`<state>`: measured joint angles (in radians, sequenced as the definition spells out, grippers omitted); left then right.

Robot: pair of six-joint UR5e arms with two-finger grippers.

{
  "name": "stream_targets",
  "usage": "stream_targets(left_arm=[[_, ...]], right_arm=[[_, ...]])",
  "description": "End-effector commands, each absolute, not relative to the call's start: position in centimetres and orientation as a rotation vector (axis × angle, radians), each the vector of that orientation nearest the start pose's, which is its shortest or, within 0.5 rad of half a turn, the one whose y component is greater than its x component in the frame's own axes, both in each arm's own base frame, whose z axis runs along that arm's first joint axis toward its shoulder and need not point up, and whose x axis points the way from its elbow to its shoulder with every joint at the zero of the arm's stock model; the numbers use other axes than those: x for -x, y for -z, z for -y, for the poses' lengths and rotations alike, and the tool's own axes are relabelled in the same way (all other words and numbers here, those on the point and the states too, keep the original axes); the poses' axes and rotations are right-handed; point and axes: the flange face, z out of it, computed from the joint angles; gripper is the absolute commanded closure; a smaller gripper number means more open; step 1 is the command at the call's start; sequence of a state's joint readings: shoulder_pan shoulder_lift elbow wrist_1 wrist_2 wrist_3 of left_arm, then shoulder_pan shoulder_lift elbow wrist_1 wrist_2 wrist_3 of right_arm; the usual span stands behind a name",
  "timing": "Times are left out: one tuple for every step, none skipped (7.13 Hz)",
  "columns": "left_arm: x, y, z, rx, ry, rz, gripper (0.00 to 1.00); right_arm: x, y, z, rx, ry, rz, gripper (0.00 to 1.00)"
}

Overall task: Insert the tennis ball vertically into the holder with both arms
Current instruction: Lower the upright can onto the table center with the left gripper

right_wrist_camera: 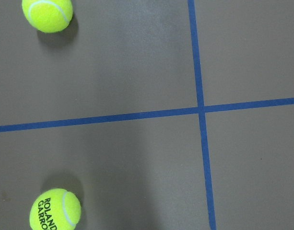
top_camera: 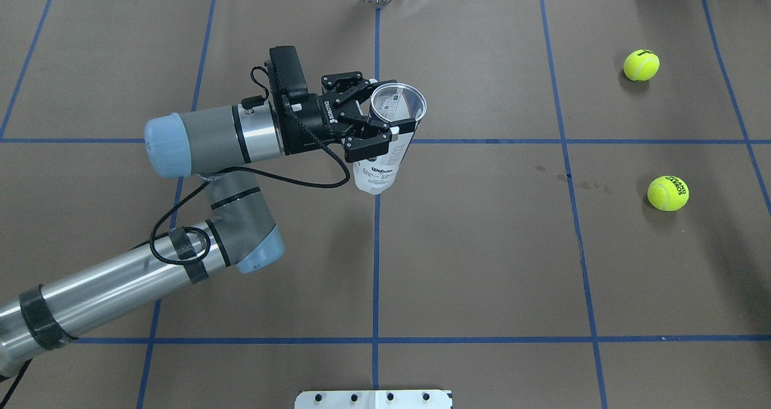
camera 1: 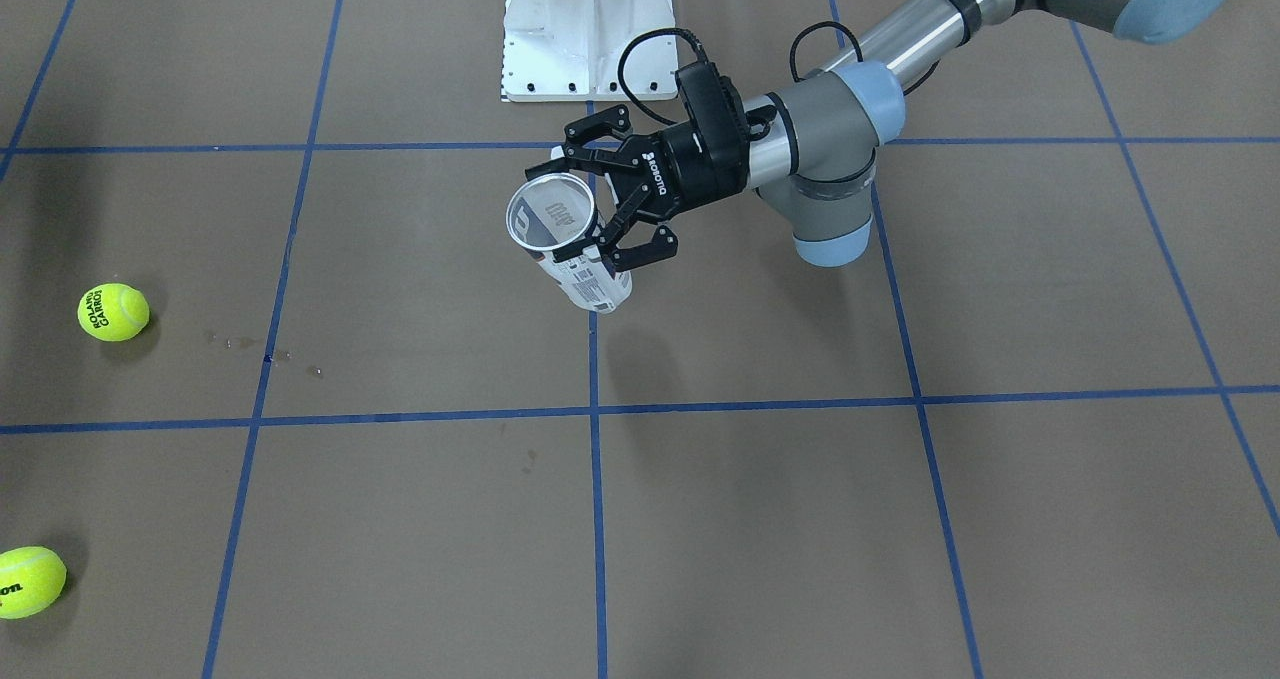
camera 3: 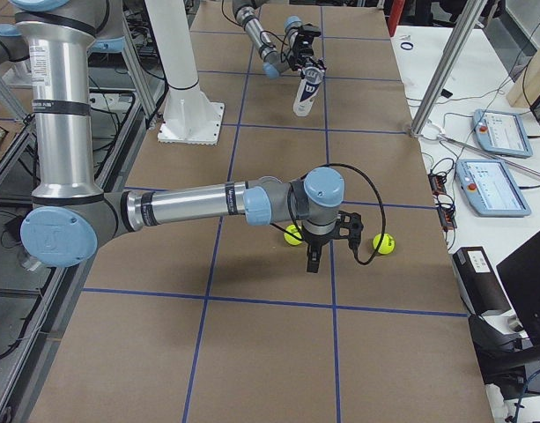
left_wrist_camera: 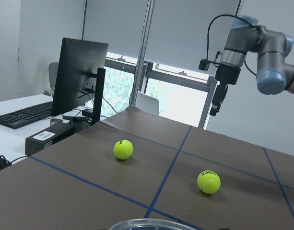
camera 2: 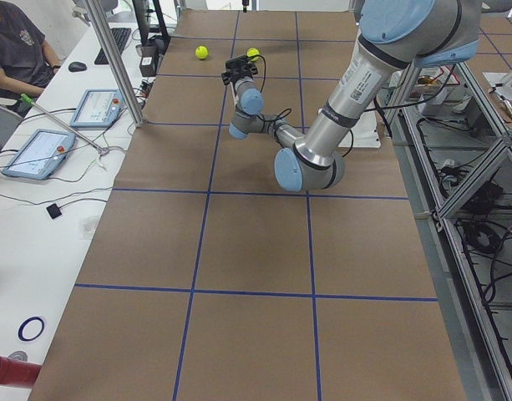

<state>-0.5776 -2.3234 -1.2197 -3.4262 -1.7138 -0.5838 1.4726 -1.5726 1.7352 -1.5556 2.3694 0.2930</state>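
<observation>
Left gripper (top_camera: 377, 114), upper centre of your overhead frame, clamps the clear plastic cylindrical can (top_camera: 378, 171); for the right gripper (camera 3: 312, 261) you cannot tell.

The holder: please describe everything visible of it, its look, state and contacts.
The holder is a clear plastic tube with a white and navy printed label on its lower part. Its mouth is open, facing up, and no ball shows inside. It hangs nearly upright, slightly tilted, and seems lifted off the brown table. Only the left claw touches it, shut around its upper part just below the rim.
</observation>
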Motion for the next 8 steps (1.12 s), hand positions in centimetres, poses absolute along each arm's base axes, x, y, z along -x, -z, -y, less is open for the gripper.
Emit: stream_targets(left_arm=[[-50.1, -18.8, 44.6, -1.607, -0.289, -1.727, 0.34], [-50.3, -18.9, 44.6, -1.605, -0.29, -1.727, 0.34], [-50.7, -19.5, 44.8, -1.593, -0.291, -1.714, 0.33], [-51.3, -20.3, 45.5, -1.585, -0.263, -1.685, 0.32], [-51.8, -20.7, 45.8, -1.582, -0.238, -1.67, 0.32], [-51.8, -21.6, 45.9, -1.584, -0.232, -1.669, 0.32], [-51.9, -22.1, 45.7, -1.596, -0.229, -1.687, 0.32], [-52.7, -22.5, 44.7, -1.591, -0.236, -1.706, 0.32]], right_arm=[[-1.4, -57.3, 49.8, -0.014, -0.113, 0.815, 0.0], [-1.3, -57.3, 49.8, -0.013, -0.111, 0.817, 0.0], [-1.3, -57.3, 49.9, -0.014, -0.111, 0.817, 0.0], [-1.3, -57.2, 49.9, -0.016, -0.11, 0.817, 0.0], [-1.3, -57.1, 49.8, -0.018, -0.109, 0.818, 0.0], [-1.3, -57.0, 49.8, -0.018, -0.11, 0.822, 0.0], [-1.3, -57.0, 49.8, -0.019, -0.108, 0.824, 0.0], [-1.3, -57.1, 49.8, -0.017, -0.108, 0.824, 0.0]])
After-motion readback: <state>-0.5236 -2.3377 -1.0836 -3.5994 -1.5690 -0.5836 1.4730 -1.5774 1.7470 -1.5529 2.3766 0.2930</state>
